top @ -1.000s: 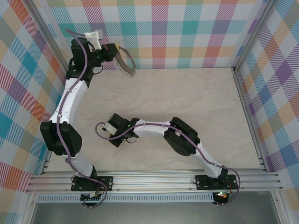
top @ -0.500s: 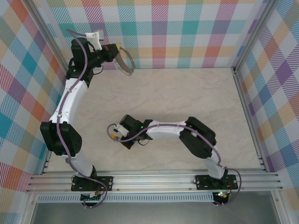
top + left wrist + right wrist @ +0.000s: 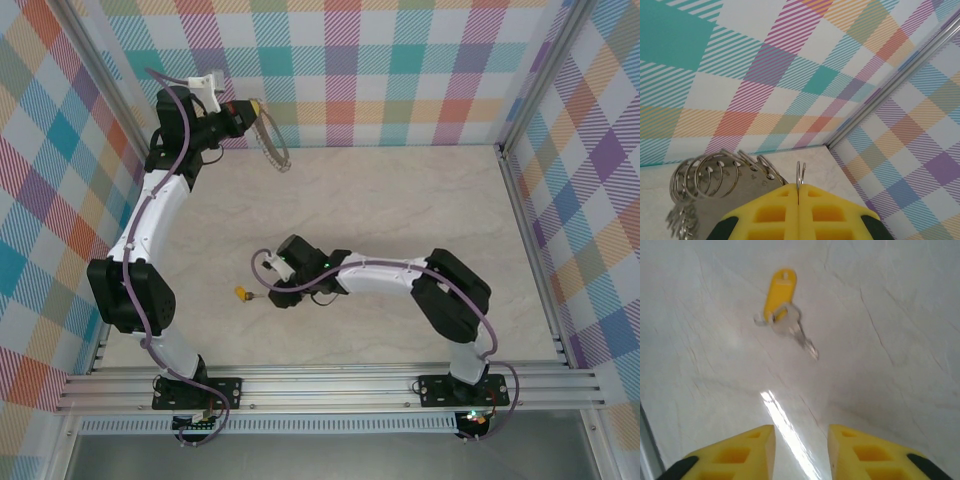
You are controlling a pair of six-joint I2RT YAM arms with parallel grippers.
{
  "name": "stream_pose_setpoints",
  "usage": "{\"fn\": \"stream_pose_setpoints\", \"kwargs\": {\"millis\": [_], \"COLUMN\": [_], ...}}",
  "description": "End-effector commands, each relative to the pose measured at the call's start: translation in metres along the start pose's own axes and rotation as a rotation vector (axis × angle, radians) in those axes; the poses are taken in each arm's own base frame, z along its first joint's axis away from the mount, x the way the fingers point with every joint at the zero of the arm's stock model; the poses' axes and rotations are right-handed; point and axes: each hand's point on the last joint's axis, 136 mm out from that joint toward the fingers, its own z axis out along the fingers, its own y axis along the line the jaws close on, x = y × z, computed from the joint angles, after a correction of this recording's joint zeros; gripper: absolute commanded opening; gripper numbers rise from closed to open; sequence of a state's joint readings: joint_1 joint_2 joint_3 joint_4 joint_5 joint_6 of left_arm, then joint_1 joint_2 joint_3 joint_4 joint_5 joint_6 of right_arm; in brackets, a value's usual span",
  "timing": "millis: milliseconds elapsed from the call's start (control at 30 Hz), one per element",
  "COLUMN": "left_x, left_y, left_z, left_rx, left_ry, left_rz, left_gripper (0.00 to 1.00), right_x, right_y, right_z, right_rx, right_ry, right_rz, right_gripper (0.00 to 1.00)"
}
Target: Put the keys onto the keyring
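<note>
The key (image 3: 781, 295) has a yellow-orange plastic tag and a short metal blade. It lies flat on the pale table (image 3: 890, 315), ahead of my right gripper (image 3: 801, 439), which is open with nothing between its fingers. From above, the key's tag is a small yellow spot just left of the right gripper (image 3: 268, 283). My left gripper (image 3: 256, 107) is raised at the back left by the wall, shut on the keyring (image 3: 272, 148), which hangs from it as a silvery loop. Up close, the keyring's thin wire (image 3: 799, 172) sticks out between the shut yellow fingers (image 3: 770, 210), with several small rings (image 3: 715, 175) to the left.
Plaid walls (image 3: 400, 70) enclose the table on three sides, with aluminium posts (image 3: 520, 180) at the corners. A metal rail (image 3: 330, 385) runs along the near edge by the arm bases. The right arm's elbow (image 3: 455, 295) rests low over the table's right half.
My right gripper has opened and drawn back to the right, and the key now lies uncovered on the table. The left gripper has turned slightly, swinging the keyring.
</note>
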State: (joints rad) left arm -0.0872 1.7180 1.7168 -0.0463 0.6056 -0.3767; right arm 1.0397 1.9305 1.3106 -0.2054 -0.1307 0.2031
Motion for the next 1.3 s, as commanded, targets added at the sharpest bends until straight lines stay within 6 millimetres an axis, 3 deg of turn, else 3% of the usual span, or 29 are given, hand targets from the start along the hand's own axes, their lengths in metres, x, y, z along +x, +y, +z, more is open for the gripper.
{"fn": "stream_pose_setpoints", "kwargs": {"millis": [0, 233, 600, 1267], "left_x": [-0.024, -0.031, -0.057, -0.072], "left_y": [-0.019, -0.005, -0.001, 0.005], "left_z": [-0.016, -0.016, -0.02, -0.027], "left_rx": [0.012, -0.057, -0.079, -0.059], "left_ry": [-0.075, -0.098, -0.149, -0.198], "left_rz": [0.065, 0.061, 0.05, 0.027], "left_gripper": [0.0, 0.0, 0.0, 0.0], "right_x": [-0.023, -0.035, -0.024, -0.024], "right_y": [0.021, 0.018, 0.017, 0.021], "right_z": [0.007, 0.025, 0.045, 0.078], "right_rx": [-0.014, 0.129, 0.222, 0.264], "right_ry": [-0.007, 0.067, 0.108, 0.18], "right_rz": [0.078, 0.338, 0.475, 0.497], "right_gripper": [0.36, 0.34, 0.36, 0.4]}}
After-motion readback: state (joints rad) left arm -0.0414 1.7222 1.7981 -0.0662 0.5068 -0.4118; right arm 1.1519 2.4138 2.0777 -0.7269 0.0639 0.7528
